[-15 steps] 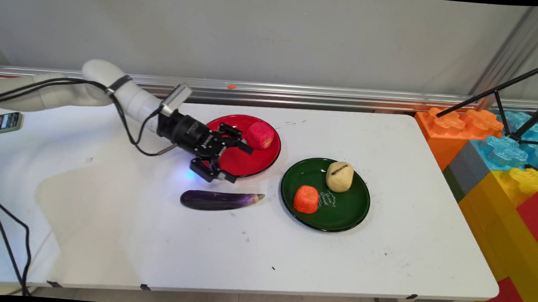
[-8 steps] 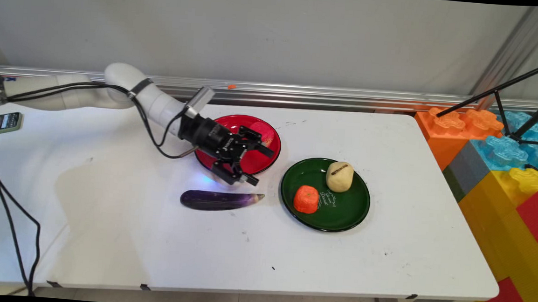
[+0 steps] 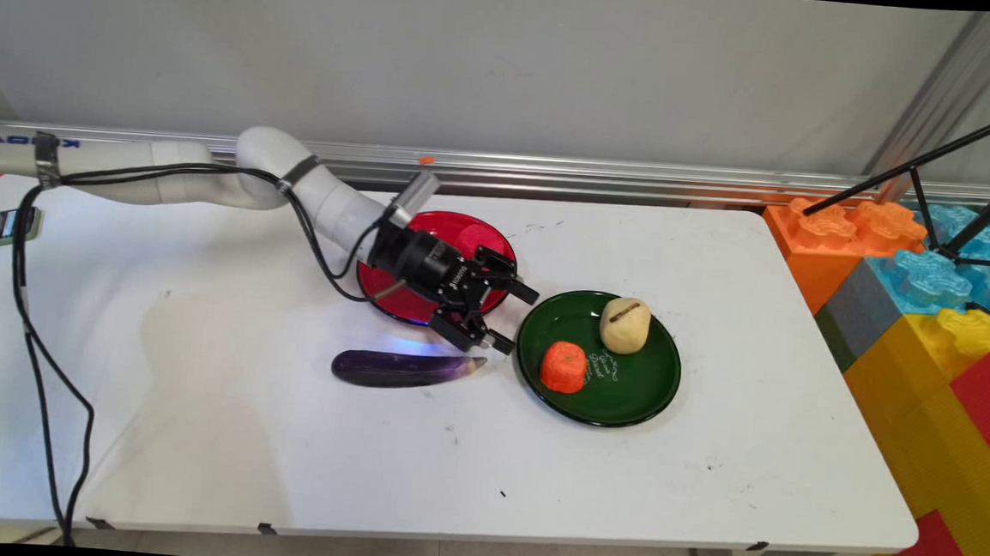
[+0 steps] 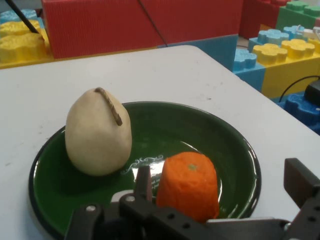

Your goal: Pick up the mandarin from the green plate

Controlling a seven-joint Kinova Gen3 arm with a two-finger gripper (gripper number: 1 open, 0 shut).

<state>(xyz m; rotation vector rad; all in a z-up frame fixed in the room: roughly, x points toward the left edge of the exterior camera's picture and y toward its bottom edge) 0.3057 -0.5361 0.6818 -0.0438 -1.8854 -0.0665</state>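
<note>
The black gripper (image 3: 510, 318) is hanging low over the white table (image 3: 705, 497), in the gap between the red plate (image 3: 391, 293) and the green plate (image 3: 625, 398). Its two fingers are spread wide apart and are holding nothing. It is pointing at the green plate, so the hand view is looking right into that plate. A pale pear (image 4: 97, 132) with a brown stem is sitting upright on the plate, and an orange toy fruit (image 4: 189, 184) is sitting just beside it, nearer the gripper. The plate's raised rim is keeping both of them in. A red fruit (image 3: 471, 240) is lying on the red plate, partly hidden behind the arm. A purple eggplant (image 3: 403, 369) is lying flat on the table, just in front of the gripper. Big toy blocks (image 3: 932, 296) are stacked past the table's right end
</note>
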